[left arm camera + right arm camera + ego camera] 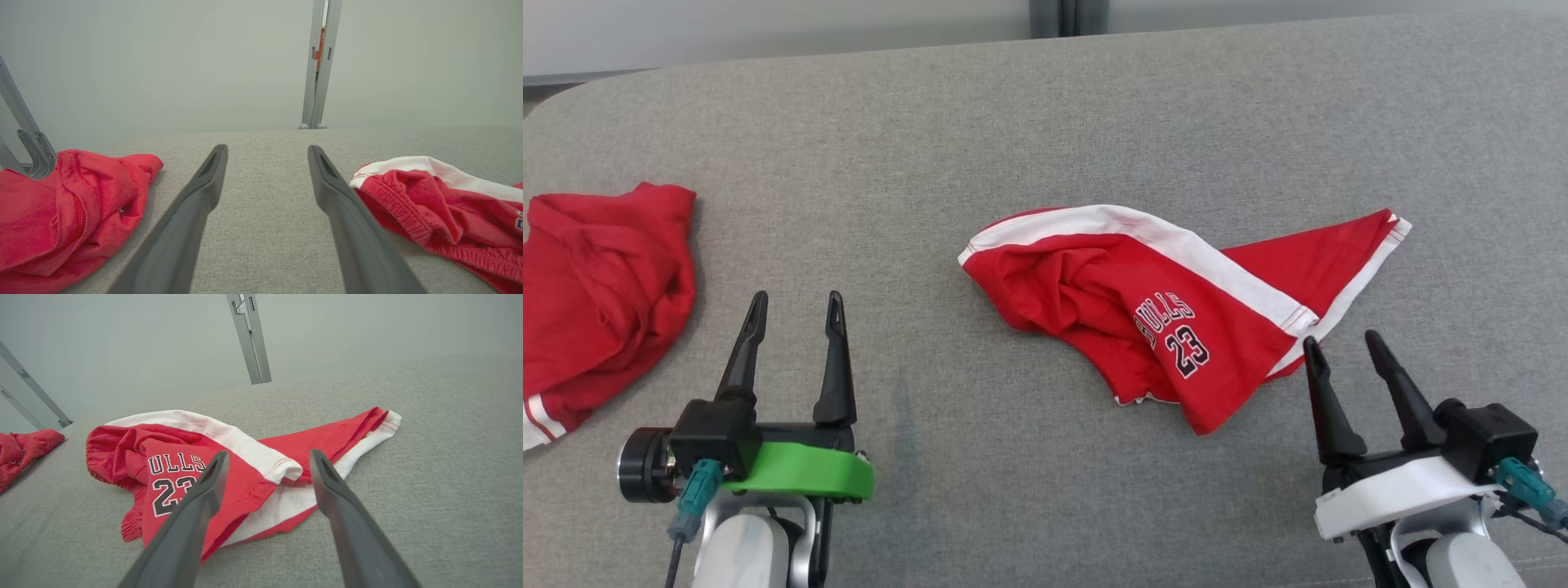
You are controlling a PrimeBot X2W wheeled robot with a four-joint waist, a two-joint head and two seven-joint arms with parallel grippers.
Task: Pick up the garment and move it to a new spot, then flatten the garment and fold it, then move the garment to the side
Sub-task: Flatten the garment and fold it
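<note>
The garment (pixel 1168 306) is a pair of red shorts with white stripes and "BULLS 23" print, lying crumpled in the middle of the grey padded table (pixel 1013 122). It also shows in the left wrist view as the garment (pixel 441 200) and in the right wrist view as the garment (pixel 229 465). My right gripper (pixel 1339 341) stands open just at the shorts' near right edge, with nothing between its fingers; in its own view the right gripper (pixel 267 457) hovers above the white hem. My left gripper (pixel 796 298) is open over bare table, well left of the shorts, also seen as the left gripper (pixel 267 151).
A second red garment (pixel 596 294) lies bunched at the table's left edge, also seen as the red garment (pixel 69 208). A pale wall with a metal post (pixel 318 65) stands behind the table's far edge. Bare grey surface lies between the two garments and to the far right.
</note>
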